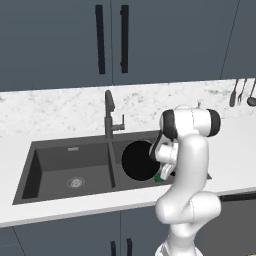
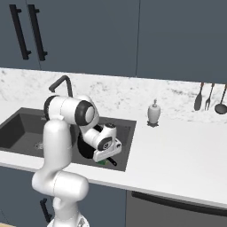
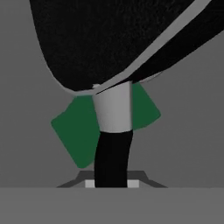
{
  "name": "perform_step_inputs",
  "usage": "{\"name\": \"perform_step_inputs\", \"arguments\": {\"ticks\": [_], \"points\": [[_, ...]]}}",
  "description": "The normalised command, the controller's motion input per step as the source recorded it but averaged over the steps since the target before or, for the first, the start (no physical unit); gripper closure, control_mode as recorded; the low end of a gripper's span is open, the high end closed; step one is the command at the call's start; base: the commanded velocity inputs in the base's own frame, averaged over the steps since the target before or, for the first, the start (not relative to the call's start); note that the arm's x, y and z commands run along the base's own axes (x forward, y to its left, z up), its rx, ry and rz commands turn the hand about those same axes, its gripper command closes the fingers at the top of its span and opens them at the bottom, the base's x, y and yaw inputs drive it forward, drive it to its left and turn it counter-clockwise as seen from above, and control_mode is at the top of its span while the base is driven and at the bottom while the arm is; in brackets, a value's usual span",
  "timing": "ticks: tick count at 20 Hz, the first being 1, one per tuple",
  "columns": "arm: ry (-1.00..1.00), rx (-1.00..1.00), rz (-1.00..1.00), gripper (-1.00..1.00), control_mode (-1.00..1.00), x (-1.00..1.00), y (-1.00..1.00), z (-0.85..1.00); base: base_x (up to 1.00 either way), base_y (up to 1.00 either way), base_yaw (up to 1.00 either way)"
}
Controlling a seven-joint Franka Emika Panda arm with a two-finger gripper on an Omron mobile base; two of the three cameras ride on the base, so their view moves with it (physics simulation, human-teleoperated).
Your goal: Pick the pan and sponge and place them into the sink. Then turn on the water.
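Note:
The black pan (image 1: 140, 160) sits in the right basin of the dark grey sink (image 1: 70, 150). In the hand view its thin handle (image 3: 113, 131) runs from the pan (image 3: 109, 39) down between my fingertips. My gripper (image 3: 112, 183) is shut on that handle, low over the basin's front right corner (image 1: 162, 172) (image 2: 104, 157). The sponge (image 3: 78, 131) lies green side up on the basin floor under the handle and shows as a green spot (image 1: 159, 177) (image 2: 102, 162) beside my hand. The water is out of view.
The tall dark faucet (image 1: 108, 115) (image 2: 62, 84) stands behind the sink's divider. A white soap dispenser (image 2: 153, 113) is on the counter right of the sink. Utensils (image 2: 208, 97) hang on the back wall at the far right.

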Motion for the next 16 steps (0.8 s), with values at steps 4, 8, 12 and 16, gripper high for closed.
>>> {"name": "perform_step_inputs", "arguments": {"ticks": [4,8,12,16], "points": [[0.00,0.00,0.06,1.00,-1.00,0.00,0.14,-0.37,0.00,0.00,0.00],[0.00,0.00,0.19,1.00,-1.00,-0.28,0.06,-0.26,0.00,0.00,0.00],[0.00,0.00,0.33,1.00,-1.00,-0.60,0.09,-0.21,0.00,0.00,0.00],[0.00,0.00,0.43,1.00,-1.00,-0.75,0.18,-0.23,0.00,0.00,0.00]]}}
